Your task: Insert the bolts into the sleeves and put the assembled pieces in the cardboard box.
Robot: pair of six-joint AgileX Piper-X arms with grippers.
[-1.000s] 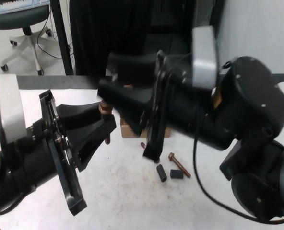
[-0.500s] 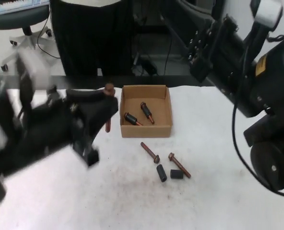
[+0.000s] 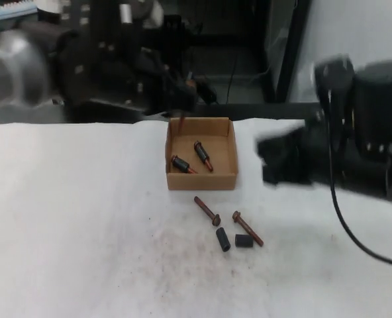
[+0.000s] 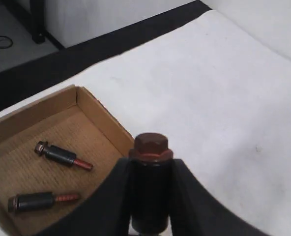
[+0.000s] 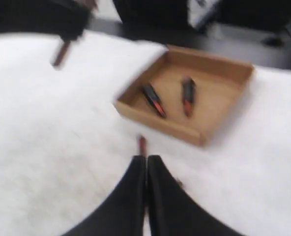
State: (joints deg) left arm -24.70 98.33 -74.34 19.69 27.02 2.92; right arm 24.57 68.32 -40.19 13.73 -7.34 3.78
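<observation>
left claw [image 4: 150, 209]: mine, clamped on an assembled piece [image 4: 151, 150]. Fingers on its black sleeve, copper hex head upright above them.
cardboard box [image 4: 99, 115]: close by the left claw, near one corner. Can't tell if I'm over the opening.
in box: two finished pieces [image 4: 62, 155] [image 4: 40, 200] lying flat, apart.
right claw [image 5: 146, 194]: fingers pressed together, nothing in them, above the bench [image 3: 83, 232] on the near side of the box.
loose stock: two bolts [image 3: 207, 211] [image 3: 247, 228] and two bare sleeves [image 3: 222, 239] [image 3: 244, 240], in a cluster on the bench in front of the box.
handling: looks small, stiff, light. The smooth sleeve may slip, and the bolt may slide out if tipped head-down.
grip: mid-sleeve, under the head, head kept up.
</observation>
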